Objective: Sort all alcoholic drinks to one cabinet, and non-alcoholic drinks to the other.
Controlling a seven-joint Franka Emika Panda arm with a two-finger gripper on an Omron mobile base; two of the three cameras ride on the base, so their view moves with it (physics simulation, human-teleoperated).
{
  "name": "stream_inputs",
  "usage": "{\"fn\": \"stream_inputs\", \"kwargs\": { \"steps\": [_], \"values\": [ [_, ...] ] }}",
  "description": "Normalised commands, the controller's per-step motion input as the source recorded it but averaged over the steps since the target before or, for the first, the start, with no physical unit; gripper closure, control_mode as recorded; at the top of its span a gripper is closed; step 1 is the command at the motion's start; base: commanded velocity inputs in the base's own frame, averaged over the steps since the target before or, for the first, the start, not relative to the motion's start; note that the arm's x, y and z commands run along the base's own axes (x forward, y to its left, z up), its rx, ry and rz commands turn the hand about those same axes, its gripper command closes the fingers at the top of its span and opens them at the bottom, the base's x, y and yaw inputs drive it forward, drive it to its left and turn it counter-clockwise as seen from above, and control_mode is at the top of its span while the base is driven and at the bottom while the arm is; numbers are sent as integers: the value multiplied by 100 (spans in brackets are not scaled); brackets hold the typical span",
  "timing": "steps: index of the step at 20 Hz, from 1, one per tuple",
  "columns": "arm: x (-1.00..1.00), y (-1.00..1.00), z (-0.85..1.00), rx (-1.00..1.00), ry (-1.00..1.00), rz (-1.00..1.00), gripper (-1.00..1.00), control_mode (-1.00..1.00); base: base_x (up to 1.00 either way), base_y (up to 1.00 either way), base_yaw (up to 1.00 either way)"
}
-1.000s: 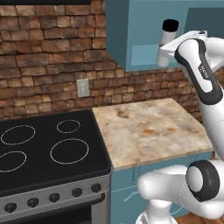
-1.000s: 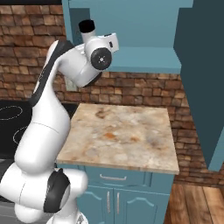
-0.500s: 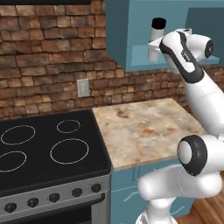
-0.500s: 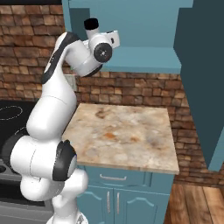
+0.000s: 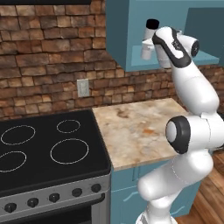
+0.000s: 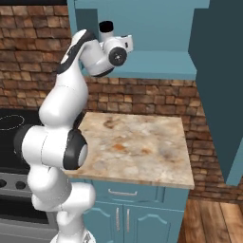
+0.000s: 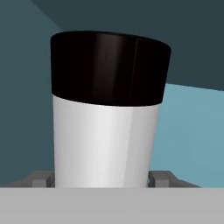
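Blue wall cabinet (image 5: 127, 39) is standing open above the marble counter (image 5: 135, 127), stove (image 5: 48, 148) at 9 o'clock of it. Gripper (image 7: 100, 181) is pinching the white flask (image 5: 148, 40), one finger on each side; flask is upright at the cabinet opening, black cap (image 7: 109, 68) at 12 o'clock.

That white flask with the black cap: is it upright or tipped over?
Roughly upright. The flask has its black cap on top, leaning slightly, gripped at its lower body by the gripper in front of the blue cabinet.
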Motion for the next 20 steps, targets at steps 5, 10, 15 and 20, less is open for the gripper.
{"fn": "stream_inputs", "kwargs": {
  "steps": [5,10,15,20],
  "values": [
    [54,-5,-14,6,0,0,100,-100,0,0,0],
    [27,0,-32,0,0,0,100,-100,0,0,0],
    [2,0,-12,0,0,-4,-100,-100,0,0,0],
    [4,0,0,0,0,-6,-100,-100,0,0,0]
  ]
}}
